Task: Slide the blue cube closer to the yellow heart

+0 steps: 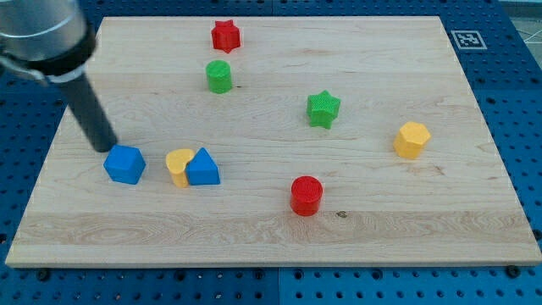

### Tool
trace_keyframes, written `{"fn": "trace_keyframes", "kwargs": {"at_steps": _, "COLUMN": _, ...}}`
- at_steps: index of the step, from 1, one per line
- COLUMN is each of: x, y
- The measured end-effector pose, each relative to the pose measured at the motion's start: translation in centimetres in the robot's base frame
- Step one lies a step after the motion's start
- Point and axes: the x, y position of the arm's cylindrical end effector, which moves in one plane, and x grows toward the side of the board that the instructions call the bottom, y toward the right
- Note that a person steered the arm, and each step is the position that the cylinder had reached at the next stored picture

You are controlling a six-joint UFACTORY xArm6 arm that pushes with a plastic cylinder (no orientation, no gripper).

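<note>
The blue cube lies on the wooden board at the view's left. The yellow heart lies a short gap to its right, touching a blue triangular block on its own right side. My tip is at the end of the dark rod, just up and left of the blue cube, very close to or touching its upper left corner.
A red star and a green cylinder lie near the view's top. A green star is at centre right, a yellow hexagonal block at the right, and a red cylinder lower centre. The board's left edge is near the tip.
</note>
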Motion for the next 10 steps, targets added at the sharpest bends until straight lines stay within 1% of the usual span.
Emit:
{"fn": "trace_keyframes", "kwargs": {"at_steps": 1, "x": 1.2, "y": -1.5}}
{"fn": "trace_keyframes", "kwargs": {"at_steps": 2, "x": 3.7, "y": -1.5}}
{"fn": "trace_keyframes", "kwargs": {"at_steps": 3, "x": 5.0, "y": -0.6}}
{"fn": "trace_keyframes", "kwargs": {"at_steps": 4, "x": 4.3, "y": 2.0}}
{"fn": "trace_keyframes", "kwargs": {"at_steps": 5, "x": 3.2, "y": 2.8}}
{"fn": "trace_keyframes", "kwargs": {"at_steps": 7, "x": 3.2, "y": 5.0}}
{"fn": "trace_keyframes", "kwargs": {"at_steps": 9, "x": 3.4, "y": 5.1}}
{"fn": "trace_keyframes", "kwargs": {"at_steps": 10, "x": 4.3, "y": 5.8}}
